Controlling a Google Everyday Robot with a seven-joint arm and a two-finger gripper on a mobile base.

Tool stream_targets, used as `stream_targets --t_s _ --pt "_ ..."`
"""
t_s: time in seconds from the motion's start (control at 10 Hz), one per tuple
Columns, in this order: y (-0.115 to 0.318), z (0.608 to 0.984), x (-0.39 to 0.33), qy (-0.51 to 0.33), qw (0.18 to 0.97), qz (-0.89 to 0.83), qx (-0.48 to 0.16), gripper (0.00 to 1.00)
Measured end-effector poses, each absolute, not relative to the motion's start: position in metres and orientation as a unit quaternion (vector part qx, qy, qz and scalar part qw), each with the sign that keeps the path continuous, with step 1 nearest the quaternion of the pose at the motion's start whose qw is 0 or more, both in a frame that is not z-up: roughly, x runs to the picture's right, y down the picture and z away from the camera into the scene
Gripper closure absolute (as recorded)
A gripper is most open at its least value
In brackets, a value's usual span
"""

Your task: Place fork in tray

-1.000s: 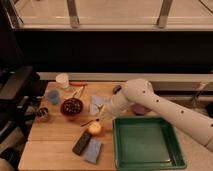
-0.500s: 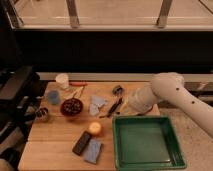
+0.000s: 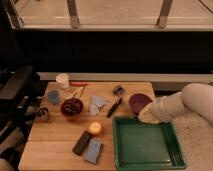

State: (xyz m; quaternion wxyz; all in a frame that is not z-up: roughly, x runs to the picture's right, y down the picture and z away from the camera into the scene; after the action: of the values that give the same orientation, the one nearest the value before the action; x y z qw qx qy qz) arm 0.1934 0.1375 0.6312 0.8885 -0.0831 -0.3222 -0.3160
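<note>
The green tray (image 3: 145, 147) sits at the table's front right and holds nothing. A slim pale utensil (image 3: 79, 92), likely the fork, lies at the back left between the red-handled utensil (image 3: 77, 83) and the dark bowl (image 3: 72, 106). My white arm reaches in from the right. Its gripper (image 3: 146, 116) hovers over the tray's far rim, just in front of the purple bowl (image 3: 139, 101) and far from the fork. I see a thin dark utensil in the gripper.
A black-handled utensil (image 3: 116, 106) lies left of the purple bowl. A white cup (image 3: 62, 80), blue cup (image 3: 53, 96), pale blue packet (image 3: 96, 104), orange (image 3: 95, 128), dark bar (image 3: 82, 142) and blue pouch (image 3: 93, 150) stand about the table. A dark chair (image 3: 17, 92) is at the left.
My arm has swung right, from the table's middle to the tray's far rim. This uncovered the black-handled utensil and the purple bowl. Nothing on the table has moved.
</note>
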Motion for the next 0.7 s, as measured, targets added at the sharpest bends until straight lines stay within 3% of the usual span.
stream_targets --t_s 0.1,0.7 --pt "0.143 0.629 0.199 -0.321 0.893 -0.304 -0.083 0.90" --pt "0.175 0.653 0.229 -0.318 0.913 -0.238 -0.093 0.27"
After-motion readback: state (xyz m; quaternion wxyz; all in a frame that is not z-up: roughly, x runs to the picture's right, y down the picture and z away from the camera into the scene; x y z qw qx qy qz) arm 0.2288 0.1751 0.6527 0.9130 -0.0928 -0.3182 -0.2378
